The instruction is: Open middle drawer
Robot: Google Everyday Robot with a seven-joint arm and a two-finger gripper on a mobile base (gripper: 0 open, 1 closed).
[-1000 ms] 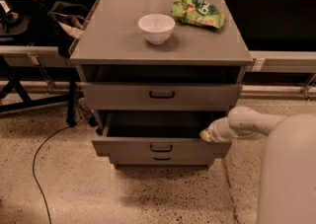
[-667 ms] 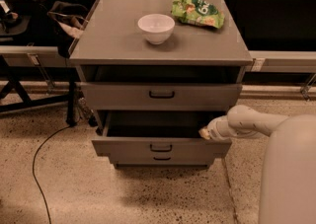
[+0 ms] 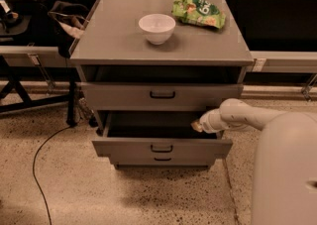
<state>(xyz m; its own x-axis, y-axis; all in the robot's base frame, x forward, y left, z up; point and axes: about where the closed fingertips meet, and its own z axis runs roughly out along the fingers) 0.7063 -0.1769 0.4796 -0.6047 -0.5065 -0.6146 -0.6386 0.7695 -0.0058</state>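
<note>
Cabinet of three grey drawers, seen from the front and a little above, under a flat grey counter. A white bowl sits near the middle of the counter. A green snack bag lies by its back right corner.

The middle drawer stands pulled well out past the counter's front edge. Its dark box interior is open to view, and its small black loop handle faces the camera. The taller top drawer above it sits further back. The narrow bottom drawer shows just below it and looks closed.

A white arm reaches in from the right. Its tool is below the counter's front right corner, at the right side of the open drawer and well away from the handle. Whether the tool is open or closed cannot be told, and nothing is visibly held in it.

Over the past second the tool has drifted slightly up and to the left, along the drawer's right side. The drawer front has not moved. This suggests the pulling is over and the arm is only repositioning or drawing clear. With the interior this exposed, the task looks essentially complete. The main risk is probably the arm nudging the drawer back as it leaves.
</note>
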